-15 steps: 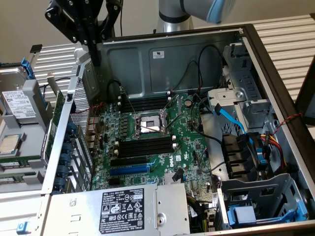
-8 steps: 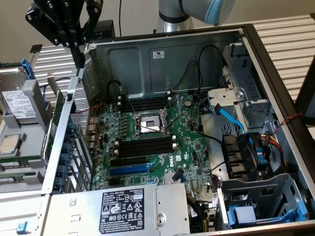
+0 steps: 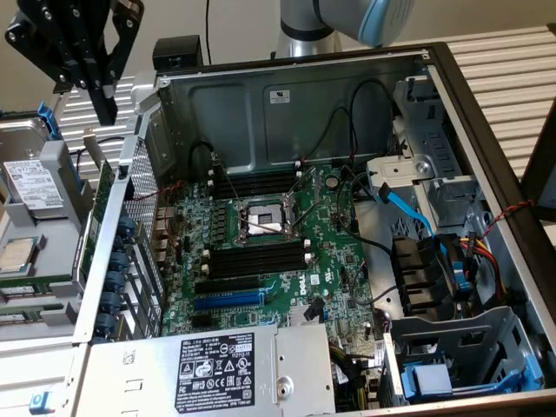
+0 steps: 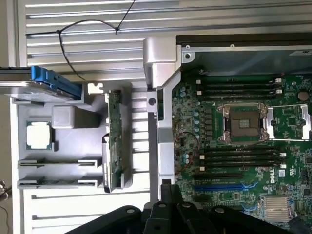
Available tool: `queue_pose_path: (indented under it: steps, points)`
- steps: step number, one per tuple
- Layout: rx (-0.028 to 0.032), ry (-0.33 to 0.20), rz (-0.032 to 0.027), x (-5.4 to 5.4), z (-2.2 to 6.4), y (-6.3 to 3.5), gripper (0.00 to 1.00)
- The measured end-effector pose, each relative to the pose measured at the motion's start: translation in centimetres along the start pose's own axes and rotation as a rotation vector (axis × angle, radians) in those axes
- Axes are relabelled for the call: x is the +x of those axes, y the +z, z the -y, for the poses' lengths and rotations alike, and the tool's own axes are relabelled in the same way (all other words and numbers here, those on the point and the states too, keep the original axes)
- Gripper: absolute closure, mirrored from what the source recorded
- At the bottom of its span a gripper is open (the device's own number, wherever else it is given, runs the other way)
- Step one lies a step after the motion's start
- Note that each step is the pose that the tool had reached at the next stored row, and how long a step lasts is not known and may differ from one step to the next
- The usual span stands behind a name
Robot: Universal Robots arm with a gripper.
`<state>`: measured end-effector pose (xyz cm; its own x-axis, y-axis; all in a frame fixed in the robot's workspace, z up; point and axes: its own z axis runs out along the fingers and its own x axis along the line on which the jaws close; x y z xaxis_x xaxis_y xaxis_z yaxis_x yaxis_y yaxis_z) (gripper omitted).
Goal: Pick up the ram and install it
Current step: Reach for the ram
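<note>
Outside the computer case [image 3: 287,95], the gripper [image 3: 104,106] is cut by the frame edge; the ram [image 4: 115,131] shows chips that blur together.

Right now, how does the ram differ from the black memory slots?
The ram is green; the black memory slots have white end clips. The ram stands on edge in a grey holder outside the case; the slots sit on the motherboard inside it. The ram runs parallel to the slots. Both are long and thin.

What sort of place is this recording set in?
Probably a computer-assembly test bench: an open desktop case with its motherboard exposed, beside a grey holder carrying the ram, a processor chip and a drive, all on a slatted metal tabletop.
</note>
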<state>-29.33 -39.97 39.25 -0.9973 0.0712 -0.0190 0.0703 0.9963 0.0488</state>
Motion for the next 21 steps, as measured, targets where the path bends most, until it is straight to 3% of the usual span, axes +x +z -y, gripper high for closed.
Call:
queue_pose_path:
  steps: [21]
  points:
    - [-0.0014, 0.000, -0.0001, 9.5, 1.31, -0.06, 0.89]
